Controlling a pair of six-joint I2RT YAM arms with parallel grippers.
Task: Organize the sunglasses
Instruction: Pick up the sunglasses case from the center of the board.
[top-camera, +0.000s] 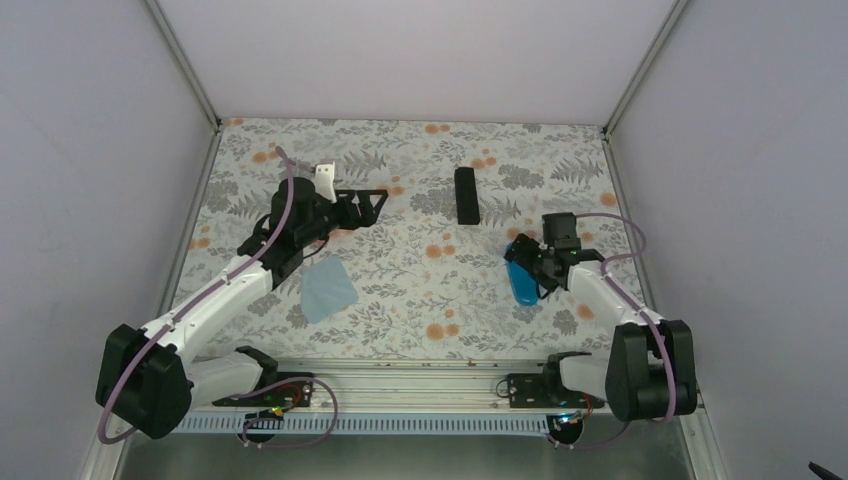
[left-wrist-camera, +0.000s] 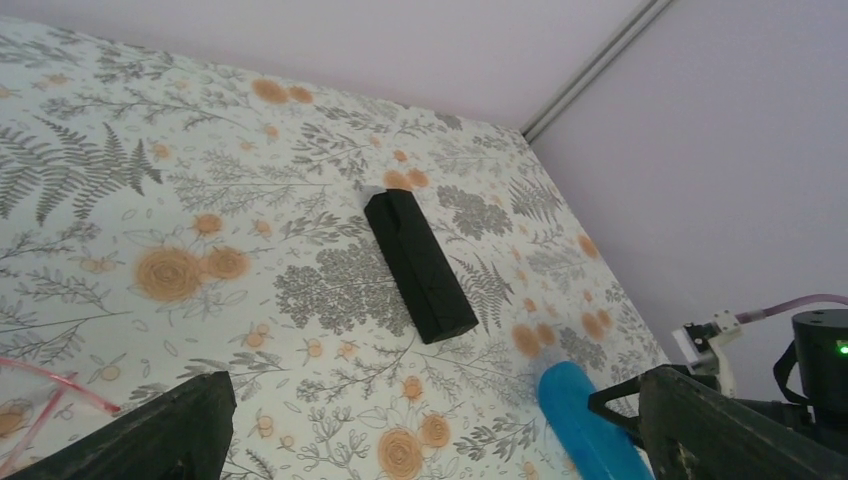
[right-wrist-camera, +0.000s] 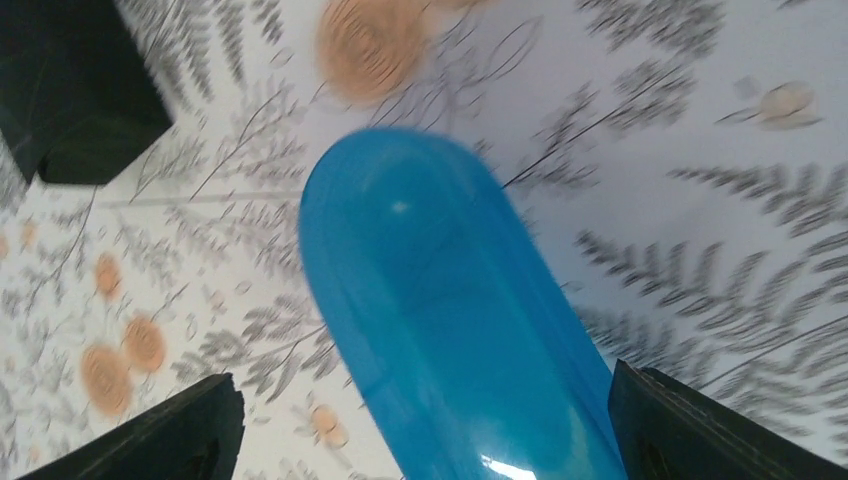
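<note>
Only a thin pink-red part of the sunglasses (left-wrist-camera: 48, 386) shows, lying on the floral table at the lower left edge of the left wrist view, just outside the left finger. My left gripper (top-camera: 362, 206) (left-wrist-camera: 430, 440) hangs open over the table's left half with nothing between its fingers. The glossy blue oval case (top-camera: 521, 283) (right-wrist-camera: 450, 330) lies on the right side. My right gripper (top-camera: 528, 262) (right-wrist-camera: 425, 440) is low over it, open, a finger on each side of the case; a gap shows at the left finger.
A long black box (top-camera: 466, 195) (left-wrist-camera: 419, 265) lies at the back middle. A light blue cloth (top-camera: 328, 288) lies flat beside the left forearm. Grey walls close in the table on the left, back and right.
</note>
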